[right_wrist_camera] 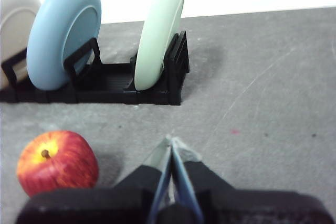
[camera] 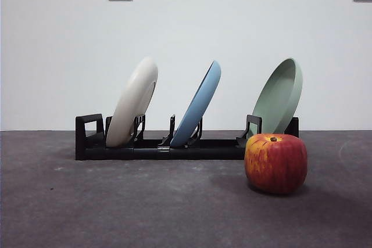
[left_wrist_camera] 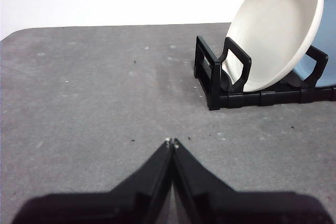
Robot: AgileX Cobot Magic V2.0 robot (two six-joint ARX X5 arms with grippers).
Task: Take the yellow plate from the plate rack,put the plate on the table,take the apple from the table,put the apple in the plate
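Three plates lean in the rack (camera: 174, 146); the yellow plate (camera: 133, 103) is untouched, the apple (camera: 275, 162) on the bench (camera: 116, 201). Both claws, left claw (left_wrist_camera: 171, 142) and right claw (right_wrist_camera: 171, 140), are pressed together: step one pending, so one must part.

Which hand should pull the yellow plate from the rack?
Left. The left hand, shut, faces the yellow plate at its end of the plate rack; the right hand is nearer the apple.

Matte cream round plate (camera: 133, 101), light blue plate (camera: 197, 103) and pale green plate (camera: 279, 97) sit in the black plastic rack (camera: 163, 148); lower right, a red apple (camera: 275, 162) streaked yellow-orange on speckled dark grey table (camera: 116, 207).
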